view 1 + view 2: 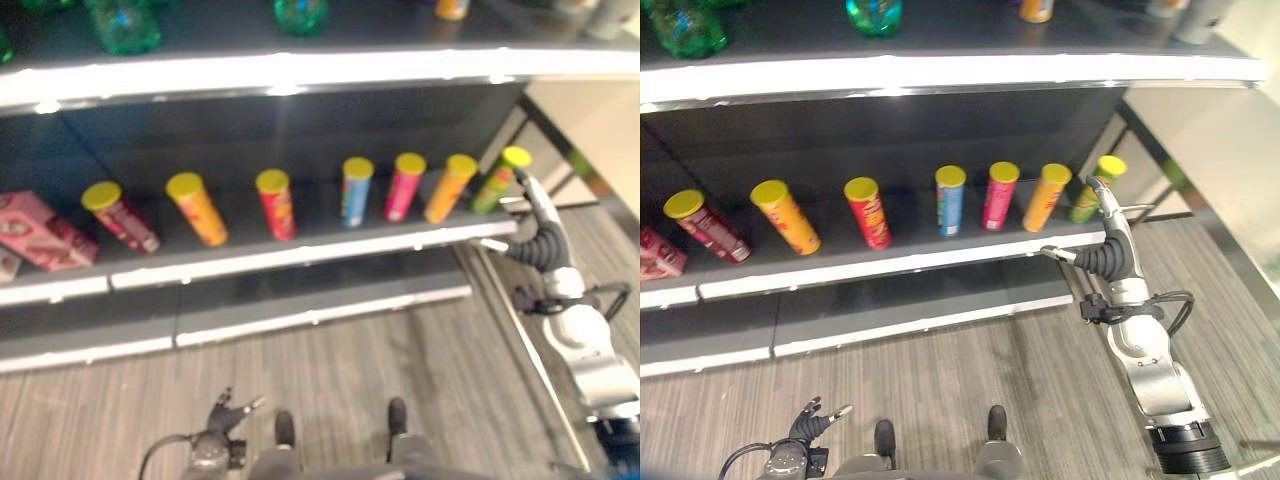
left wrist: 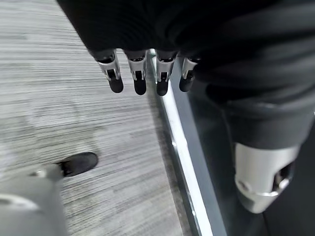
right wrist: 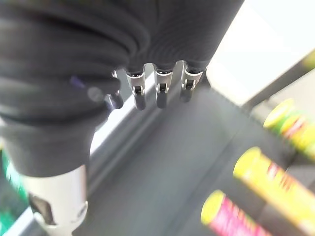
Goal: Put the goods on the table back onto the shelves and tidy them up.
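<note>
silver fingers of the right hand are straight and hold nothing, raised at the right end of the middle shelf, just beside the green yellow-lidded can. along that shelf stand six more yellow-lidded cans, the orange can nearest, with a pink box at the far left. left hand hangs low over the grey floor, fingers relaxed, empty.
</note>
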You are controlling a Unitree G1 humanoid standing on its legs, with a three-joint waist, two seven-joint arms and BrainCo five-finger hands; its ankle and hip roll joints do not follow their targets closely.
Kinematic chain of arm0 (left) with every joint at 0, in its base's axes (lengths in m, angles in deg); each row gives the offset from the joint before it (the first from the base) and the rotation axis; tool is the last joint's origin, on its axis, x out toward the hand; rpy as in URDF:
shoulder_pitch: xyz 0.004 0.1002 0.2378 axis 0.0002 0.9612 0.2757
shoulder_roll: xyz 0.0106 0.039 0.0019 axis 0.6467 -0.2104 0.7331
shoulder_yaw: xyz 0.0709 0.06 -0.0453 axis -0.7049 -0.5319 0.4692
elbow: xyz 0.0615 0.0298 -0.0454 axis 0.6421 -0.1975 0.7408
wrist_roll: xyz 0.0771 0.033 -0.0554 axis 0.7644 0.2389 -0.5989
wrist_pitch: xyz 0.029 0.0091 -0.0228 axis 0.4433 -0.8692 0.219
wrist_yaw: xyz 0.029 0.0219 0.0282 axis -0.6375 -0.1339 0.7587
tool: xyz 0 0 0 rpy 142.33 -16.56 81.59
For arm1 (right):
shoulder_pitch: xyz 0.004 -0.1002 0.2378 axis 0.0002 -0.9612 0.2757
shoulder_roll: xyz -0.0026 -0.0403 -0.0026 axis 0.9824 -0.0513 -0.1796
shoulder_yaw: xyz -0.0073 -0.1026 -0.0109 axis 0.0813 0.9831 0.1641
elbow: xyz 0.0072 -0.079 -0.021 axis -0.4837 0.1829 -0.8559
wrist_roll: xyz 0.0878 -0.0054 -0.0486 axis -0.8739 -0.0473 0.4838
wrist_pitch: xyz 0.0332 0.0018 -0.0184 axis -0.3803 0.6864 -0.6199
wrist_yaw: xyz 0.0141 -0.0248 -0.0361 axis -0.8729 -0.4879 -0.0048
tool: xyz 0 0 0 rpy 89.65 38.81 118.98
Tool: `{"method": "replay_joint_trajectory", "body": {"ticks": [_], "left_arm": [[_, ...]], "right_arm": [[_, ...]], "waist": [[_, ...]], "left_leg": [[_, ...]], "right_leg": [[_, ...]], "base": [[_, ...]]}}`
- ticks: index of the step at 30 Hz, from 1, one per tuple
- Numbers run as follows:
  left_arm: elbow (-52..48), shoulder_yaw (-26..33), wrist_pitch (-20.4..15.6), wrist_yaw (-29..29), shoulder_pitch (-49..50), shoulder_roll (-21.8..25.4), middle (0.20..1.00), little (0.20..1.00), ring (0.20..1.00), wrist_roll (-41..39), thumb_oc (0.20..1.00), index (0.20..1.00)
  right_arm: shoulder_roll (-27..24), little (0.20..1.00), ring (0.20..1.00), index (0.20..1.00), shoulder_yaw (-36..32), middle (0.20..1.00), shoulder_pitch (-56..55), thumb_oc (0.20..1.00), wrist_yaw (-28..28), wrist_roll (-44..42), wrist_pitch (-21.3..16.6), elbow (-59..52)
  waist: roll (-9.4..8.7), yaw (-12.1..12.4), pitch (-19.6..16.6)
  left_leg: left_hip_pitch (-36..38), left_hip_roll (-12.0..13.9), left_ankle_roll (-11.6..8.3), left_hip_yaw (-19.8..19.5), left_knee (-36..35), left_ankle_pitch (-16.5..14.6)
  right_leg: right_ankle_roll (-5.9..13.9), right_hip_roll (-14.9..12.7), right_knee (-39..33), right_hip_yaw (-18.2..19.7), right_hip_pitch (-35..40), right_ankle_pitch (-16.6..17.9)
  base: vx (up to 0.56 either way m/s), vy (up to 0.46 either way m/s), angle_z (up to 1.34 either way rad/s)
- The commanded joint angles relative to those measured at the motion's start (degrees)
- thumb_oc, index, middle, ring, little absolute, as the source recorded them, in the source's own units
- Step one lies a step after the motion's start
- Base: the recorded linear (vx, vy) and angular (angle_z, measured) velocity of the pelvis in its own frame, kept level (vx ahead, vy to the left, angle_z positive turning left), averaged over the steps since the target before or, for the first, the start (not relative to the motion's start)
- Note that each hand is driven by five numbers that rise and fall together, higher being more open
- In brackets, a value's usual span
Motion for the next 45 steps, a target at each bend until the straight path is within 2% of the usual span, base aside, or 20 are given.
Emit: {"method": "replay_joint_trajectory", "body": {"ticks": [1,6,8,9,10,11,12,13,15,19,20,22,24,26,28,31,36,38,39,45], "left_arm": [[-3.3,1.1,-0.9,0.3,-1.7,1.1,1.000,1.000,1.000,-0.4,1.000,1.000],[-4.8,1.8,-1.4,0.8,-0.1,2.1,1.000,1.000,1.000,-1.0,1.000,1.000],[-5.6,2.6,-1.7,1.2,0.5,2.0,1.000,1.000,1.000,-2.7,1.000,1.000],[-5.9,2.7,-1.6,1.4,0.1,2.0,1.000,1.000,1.000,-3.4,1.000,1.000],[-6.1,3.0,-1.6,1.3,0.2,2.1,1.000,1.000,1.000,-3.5,1.000,1.000],[-5.9,3.5,-1.6,1.3,0.0,1.8,1.000,1.000,1.000,-4.0,1.000,1.000],[-5.5,3.8,-1.6,1.3,0.1,1.8,1.000,1.000,1.000,-4.2,1.000,1.000],[-5.3,4.1,-1.7,1.5,0.3,1.7,1.000,1.000,1.000,-4.3,1.000,1.000],[-4.1,3.8,-1.8,1.8,0.2,1.3,1.000,1.000,1.000,-3.4,1.000,1.000],[-1.8,2.8,-1.7,2.4,-0.5,0.2,1.000,1.000,1.000,-2.4,1.000,1.000],[-1.1,2.3,-1.6,2.2,-0.5,-0.1,1.000,1.000,1.000,-2.8,1.000,1.000],[0.1,2.0,-1.3,2.2,-0.9,-0.8,1.000,1.000,1.000,-3.3,1.000,1.000],[0.5,1.8,-1.2,2.2,-1.1,-1.0,1.000,1.000,1.000,-3.3,1.000,1.000],[2.1,2.4,-0.8,2.1,-3.1,0.0,1.000,1.000,1.000,-2.4,1.000,1.000],[2.1,2.7,-0.6,2.0,-4.3,0.6,1.000,1.000,1.000,-2.4,1.000,1.000],[1.1,2.1,-1.1,2.0,-4.5,1.5,1.000,1.000,1.000,-2.2,1.000,1.000],[2.2,3.0,-1.1,2.1,-3.7,2.5,1.000,1.000,1.000,-1.7,1.000,1.000],[2.1,3.7,-1.0,2.1,-3.0,2.5,1.000,1.000,1.000,-0.8,1.000,1.000],[2.4,4.2,-0.9,2.3,-2.4,2.3,1.000,1.000,1.000,-1.4,1.000,1.000],[3.7,3.3,-0.7,3.4,-1.0,0.9,1.000,1.000,1.000,-0.9,1.000,1.000]], "right_arm": [[-6.2,1.000,1.000,1.000,-5.3,1.000,6.0,1.000,1.2,-1.7,-3.1,-2.0],[-11.3,1.000,1.000,1.000,-11.5,1.000,3.7,1.000,1.4,-2.9,-3.5,-2.1],[-15.9,1.000,1.000,1.000,-14.2,1.000,3.4,1.000,1.8,-5.0,-4.5,-1.2],[-17.4,1.000,1.000,1.000,-16.7,1.000,1.6,1.000,1.7,-6.2,-5.1,-1.4],[-18.8,1.000,1.000,1.000,-17.9,1.000,1.0,1.000,2.1,-6.4,-5.2,-0.4],[-19.7,1.000,1.000,1.000,-18.8,1.000,0.6,1.000,2.3,-7.4,-5.0,1.0],[-19.6,1.000,1.000,1.000,-18.5,1.000,1.0,1.000,2.2,-8.2,-4.6,2.1],[-19.8,1.000,1.000,1.000,-18.3,1.000,1.7,1.000,2.2,-8.5,-4.2,3.1],[-20.2,1.000,1.000,1.000,-17.8,1.000,3.1,1.000,1.8,-8.7,-4.1,4.9],[-21.9,1.000,1.000,1.000,-16.5,1.000,5.4,1.000,2.4,-8.0,-3.5,8.5],[-21.9,1.000,1.000,1.000,-14.6,1.000,7.7,1.000,3.2,-7.4,-3.0,10.4],[-20.9,1.000,1.000,1.000,-13.5,1.000,8.3,1.000,3.2,-7.2,-2.8,11.5],[-20.5,1.000,1.000,1.000,-13.8,1.000,7.9,1.000,3.4,-5.8,-2.3,12.0],[-19.1,1.000,1.000,1.000,-14.9,1.000,6.3,1.000,2.7,-4.3,-1.0,11.6],[-18.1,1.000,1.000,1.000,-15.8,1.000,5.4,1.000,3.0,-5.0,-1.1,12.0],[-18.0,1.000,1.000,1.000,-16.7,1.000,4.7,1.000,2.8,-6.6,-1.2,13.1],[-17.2,1.000,1.000,1.000,-17.5,1.000,3.3,1.000,2.6,-7.6,-1.2,13.8],[-16.1,1.000,1.000,1.000,-17.7,1.000,1.9,1.000,1.6,-7.5,-0.7,13.9],[-16.1,1.000,1.000,1.000,-18.7,1.000,0.4,1.000,1.0,-8.4,-0.6,13.9],[-16.3,1.000,1.000,1.000,-19.3,1.000,-2.4,1.000,-1.7,-10.8,-0.3,15.7]], "waist": [[1.84,1.3,1.2],[0.55,1.0,-0.4],[1.02,0.0,-1.0],[1.86,-0.4,-0.8],[1.95,-0.1,-0.5],[1.24,-0.3,-0.2],[0.82,0.0,0.3],[0.19,0.6,0.5],[-1.27,1.4,0.3],[0.21,2.7,-0.7],[1.11,3.9,-0.7],[2.63,3.7,-1.1],[2.75,3.5,-1.0],[2.15,1.5,0.5],[2.42,1.2,1.4],[2.91,0.9,1.2],[0.79,0.1,0.9],[-1.03,0.4,0.2],[-1.34,0.2,-0.9],[-0.56,0.5,-1.9]], "left_leg": [[2.7,3.3,-1.52,-2.6,0.7,-7.9],[4.5,8.0,-4.99,-0.1,0.8,-6.6],[4.4,12.9,-7.08,0.4,2.1,-3.6],[2.9,16.6,-7.89,-0.9,5.5,1.8],[1.9,18.1,-8.00,-2.4,8.6,5.9],[0.5,18.2,-6.71,-2.9,11.6,7.1],[0.2,17.0,-5.79,-3.6,13.6,5.8],[-0.9,13.9,-4.78,-5.1,14.8,3.3],[-3.0,5.7,-2.47,-7.2,14.4,-5.7],[-6.0,-4.4,0.22,-6.6,10.7,-7.1],[-7.7,-7.7,0.27,-10.0,9.6,-6.1],[-4.6,-8.2,2.19,-12.4,6.1,-6.2],[-3.4,-8.7,3.06,-12.9,5.7,-6.1],[-0.6,-8.5,4.33,-14.0,4.6,-5.6],[0.8,-7.0,4.26,-15.2,3.6,-5.7],[2.0,-4.9,2.90,-16.0,2.6,-6.9],[5.3,-4.4,1.72,-17.0,1.4,-9.1],[6.0,-4.2,1.14,-16.4,1.2,-9.3],[6.3,-2.5,0.27,-16.4,0.7,-9.1],[5.8,1.1,-1.82,-17.2,0.4,-8.4]], "right_leg": [[3.66,-5.0,3.3,-0.4,-2.6,5.4],[3.66,-2.2,1.9,0.3,-1.3,0.8],[2.18,1.7,3.1,0.3,-0.3,-3.6],[-0.51,5.9,2.9,0.4,1.2,-6.0],[-1.67,7.9,2.1,0.3,2.7,-6.7],[-2.89,9.3,0.9,0.3,3.8,-7.1],[-3.16,9.4,0.8,0.7,4.4,-7.4],[-3.42,9.4,0.6,1.4,4.4,-7.4],[-3.41,8.9,-0.2,3.0,4.9,-7.2],[-3.04,10.3,-0.3,3.6,5.5,-7.4],[-3.00,11.5,0.6,4.7,5.4,-7.8],[-2.81,11.8,4.5,4.9,5.6,-9.8],[-2.68,10.9,9.5,4.7,4.9,-10.7],[-0.01,8.6,23.5,8.0,-0.8,-5.4],[-0.41,6.9,26.7,10.0,-4.2,-4.2],[-1.14,4.1,18.9,9.9,-5.3,-4.2],[1.21,4.7,4.2,12.5,-4.1,-1.6],[1.59,4.2,3.1,11.6,-2.0,0.1],[1.43,5.0,1.7,11.0,-1.0,0.1],[0.11,6.7,0.3,7.6,1.8,-2.0]], "base": [[0.03,-0.368,-0.46],[0.08,-0.324,-0.45],[0.13,-0.588,-0.30],[0.06,-0.533,-0.16],[0.05,-0.631,-0.25],[0.05,-0.426,-0.27],[0.04,-0.349,-0.28],[0.06,-0.191,-0.24],[0.12,-0.153,-0.38],[0.13,-0.012,-0.44],[0.17,0.054,-0.45],[0.17,0.093,-0.66],[0.15,0.119,-0.98],[0.16,0.061,-0.08],[0.06,-0.099,0.43],[0.13,-0.165,0.13],[0.19,-0.175,0.00],[0.20,-0.203,0.47],[0.20,-0.249,0.68],[0.09,-0.148,0.27]]}}
